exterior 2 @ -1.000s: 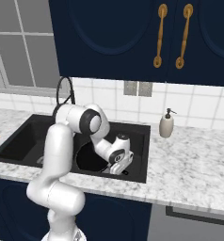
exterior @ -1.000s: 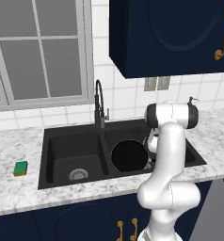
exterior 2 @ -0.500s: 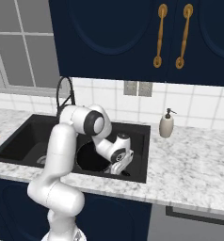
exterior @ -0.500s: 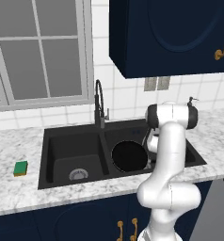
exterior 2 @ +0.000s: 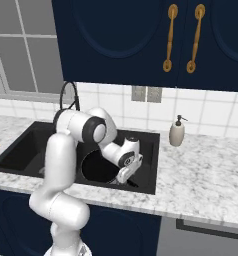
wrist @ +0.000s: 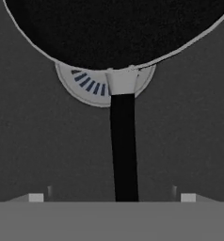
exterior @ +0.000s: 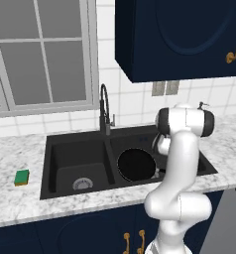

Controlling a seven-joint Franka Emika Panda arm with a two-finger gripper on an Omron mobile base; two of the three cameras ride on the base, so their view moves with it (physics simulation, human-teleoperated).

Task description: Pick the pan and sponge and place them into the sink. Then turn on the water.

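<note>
Gripper: the gripper [exterior 2: 125, 176] is low over the right bowl of the sink, at the end of the white arm. In the hand view its two tips [wrist: 36, 197] stand far apart near the bottom corners, so it is wide open and holds nothing.
Pan: the pan [wrist: 118, 28] lies in the right bowl, right under and ahead of the gripper. Its thin dark handle [wrist: 123, 150] runs back between the two tips and touches neither one.
Drain: a round silver drain [wrist: 88, 87] peeks out from under the pan's edge, just beside where the handle starts.
Sink: the black sink [exterior: 75, 154] has two bowls. The gripper is in the right one.
Sponge: the green and yellow sponge [exterior: 22, 177] sits on the counter, far off to the gripper's left, past the left bowl.
Faucet: the tall black faucet [exterior: 105, 111] stands behind the sink, up and to the left of the gripper.
Soap bottle: a white soap bottle [exterior 2: 177, 132] stands on the counter, to the right of the gripper and further back.
</note>
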